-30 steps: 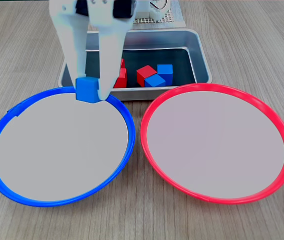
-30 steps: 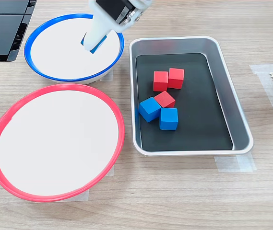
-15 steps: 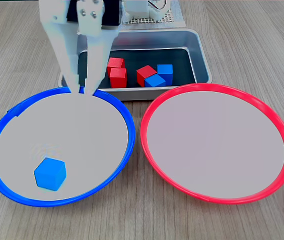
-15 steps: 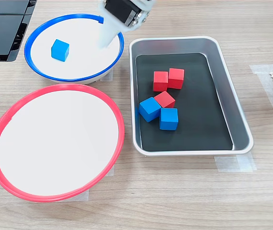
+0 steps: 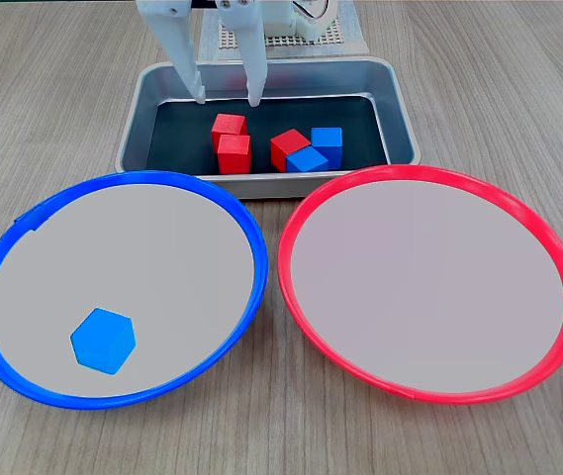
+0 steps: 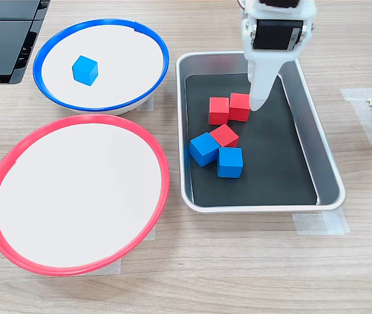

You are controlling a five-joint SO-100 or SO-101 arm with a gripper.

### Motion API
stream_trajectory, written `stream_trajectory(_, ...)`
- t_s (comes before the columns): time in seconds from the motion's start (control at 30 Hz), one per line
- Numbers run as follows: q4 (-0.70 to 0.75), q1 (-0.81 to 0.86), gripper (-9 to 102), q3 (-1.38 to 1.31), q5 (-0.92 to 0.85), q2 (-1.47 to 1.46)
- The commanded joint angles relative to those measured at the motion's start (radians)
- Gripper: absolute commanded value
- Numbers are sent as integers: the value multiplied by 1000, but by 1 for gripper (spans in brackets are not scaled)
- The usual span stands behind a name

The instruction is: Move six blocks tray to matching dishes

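The grey tray [image 5: 400, 109] [image 6: 329, 190] holds three red blocks [image 5: 234, 153] [image 6: 219, 110] and two blue blocks [image 5: 307, 158] [image 6: 229, 161]. One more blue block [image 5: 103, 340] [image 6: 84, 70] lies loose in the blue-rimmed dish [image 5: 251, 247] [image 6: 42, 55]. The red-rimmed dish [image 5: 291, 237] [image 6: 159, 163] has nothing in it. My gripper [image 5: 227, 99] [image 6: 257, 104] hangs open over the tray, its white fingers [image 5: 199, 94] spread with nothing between them. Its tips are just beyond the pair of red blocks.
Behind the tray stands the arm's white base on a mesh plate [image 5: 291, 42]. A black device [image 6: 2, 39] lies beside the blue-rimmed dish. Tape [image 6: 320, 224] holds the tray to the wooden table. The two dishes sit close together, nearly touching.
The gripper opened over the blue-rimmed dish and dropped the blue block, which came to rest in the dish. The arm then swung back over the tray, its fingers opening wider.
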Motion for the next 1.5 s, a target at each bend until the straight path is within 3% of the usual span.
stream_trajectory(0.0, -89, -6, 21, 34, 28, 25)
stream_trajectory(0.17, -232, -25, 20, 101, 41, -12)
stream_trajectory(0.27, -293, -34, 0, 144, 35, -15)
stream_trajectory(0.4, -229, -64, 0, 123, 75, 6)
stream_trajectory(0.5, 51, -192, 0, -54, 319, 48)
stream_trajectory(0.6, 206, -367, 0, -337, 787, 20)
stream_trajectory(0.73, 69, -468, 0, -551, 1170, -84)
stream_trajectory(0.83, -215, -517, 0, -548, 1324, -187)
stream_trajectory(0.9, -360, -531, 0, -522, 1336, -261)
stream_trajectory(1.0, -445, -528, 2, -506, 1331, -318)
stream_trajectory(1.17, -486, -506, 24, -466, 1330, -316)
stream_trajectory(1.27, -485, -494, 26, -442, 1330, -284)
stream_trajectory(1.33, -468, -482, 20, -428, 1333, -256)
stream_trajectory(1.4, -408, -459, 0, -417, 1365, -210)
stream_trajectory(1.47, -264, -411, 0, -420, 1474, -147)
